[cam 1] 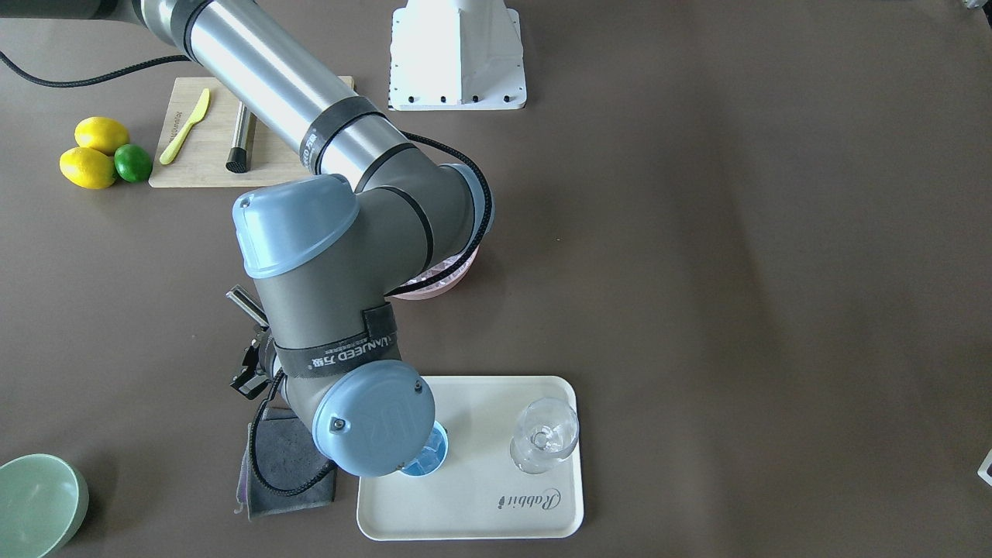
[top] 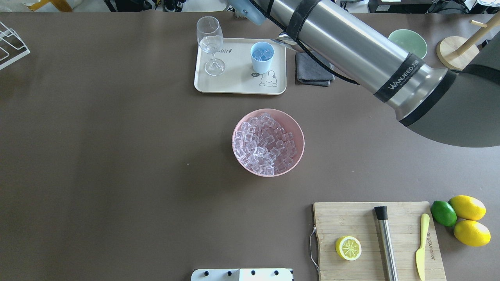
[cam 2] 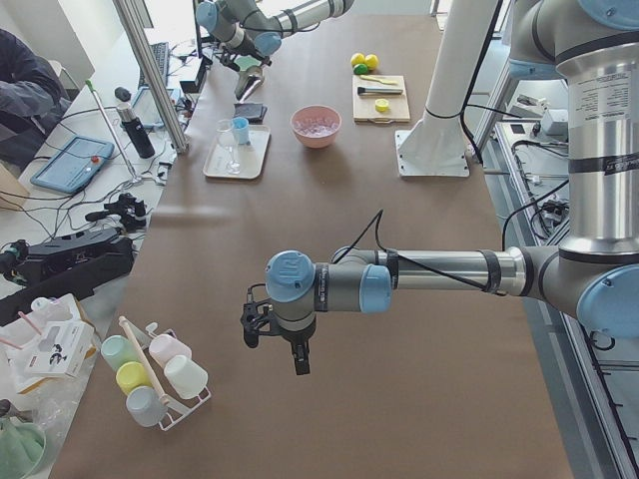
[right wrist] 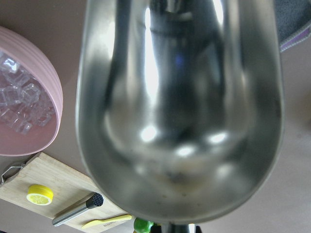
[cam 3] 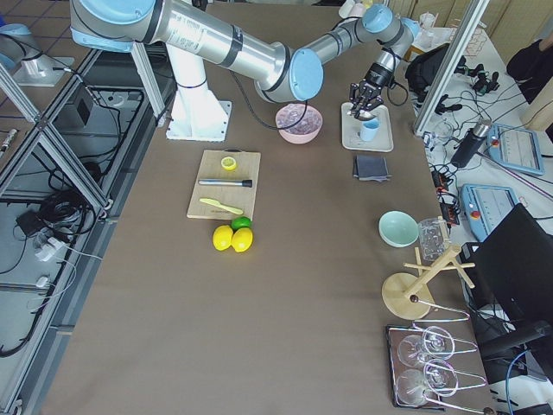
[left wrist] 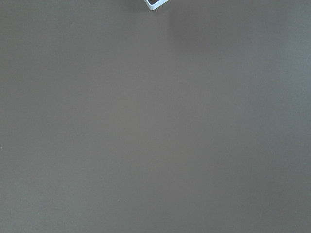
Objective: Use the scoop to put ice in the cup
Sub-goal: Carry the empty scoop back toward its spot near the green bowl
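Two bits of writing can be read in the front-facing view: "WANJEED" with two Chinese characters on the black band (cam 1: 341, 355) round the right arm (cam 1: 325, 263) and "Rabbit" printed on the cream tray (cam 1: 465, 515). In the overhead view the tray carries, left to right, a clear stemmed glass (top: 211, 43) and the cup (top: 261, 58), light blue and upright, with a rabbit drawing (top: 267, 79) printed just before it. Some ice (top: 261, 54) lies in the cup, clear and tinted blue by its walls; many more cubes (top: 263, 144) fill the pink bowl (top: 293, 128) in the middle of the table (top: 117, 156). Just right of the cup the scoop (top: 284, 39) peeks out from behind the arm, near a grey cloth (top: 312, 72). Only the right wrist view shows its trough: deep, rounded, bare polished steel. The right gripper (cam 3: 368, 93) has the scoop by the handle, though its fingers are hidden in the overhead view. The front-facing view hides most of the cup behind the joint cap, while the overhead view shows it whole. The left gripper (cam 2: 280, 344) hangs over bare table well apart from the tray and shows only in the left side view, so how far it is open cannot be told; its wrist camera sees only brown tabletop and a white corner (left wrist: 156, 4).
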Controlling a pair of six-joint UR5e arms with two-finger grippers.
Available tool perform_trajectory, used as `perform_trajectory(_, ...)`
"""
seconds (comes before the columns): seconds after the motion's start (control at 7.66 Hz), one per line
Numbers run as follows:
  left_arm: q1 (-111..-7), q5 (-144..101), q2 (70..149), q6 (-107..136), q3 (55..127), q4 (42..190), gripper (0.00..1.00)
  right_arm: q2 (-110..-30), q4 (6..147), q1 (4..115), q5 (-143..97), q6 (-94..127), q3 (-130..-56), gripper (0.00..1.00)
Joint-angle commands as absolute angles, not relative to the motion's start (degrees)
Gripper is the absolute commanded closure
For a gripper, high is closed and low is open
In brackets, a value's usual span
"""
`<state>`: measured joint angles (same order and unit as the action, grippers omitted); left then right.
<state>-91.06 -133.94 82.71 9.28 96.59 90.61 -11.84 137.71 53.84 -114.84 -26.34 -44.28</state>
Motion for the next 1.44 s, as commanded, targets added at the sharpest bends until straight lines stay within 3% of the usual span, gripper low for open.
perform_trajectory(0.0, -91.1, -133.9, 82.7, 9.3, 96.5, 90.6, 0.02, -23.2, 146.8, 57.1, -116.6, -25.0, -67.9, 1.00)
perform_trajectory(0.65, -91.0, -133.9, 82.9, 9.2, 96.2, 90.6, 0.02, -57.2, 145.4, 65.0, -123.0, -9.8, -107.2, 1.00)
perform_trajectory(0.78, -91.0, -133.9, 82.9, 9.3, 96.2, 90.6, 0.02, -63.5, 140.0, 66.7, -123.2, -6.1, -110.3, 1.00)
perform_trajectory(1.31, -91.0, -133.9, 82.9, 9.3, 96.2, 90.7, 0.02, -72.3, 136.5, 70.7, -127.1, -5.8, -110.0, 1.00)
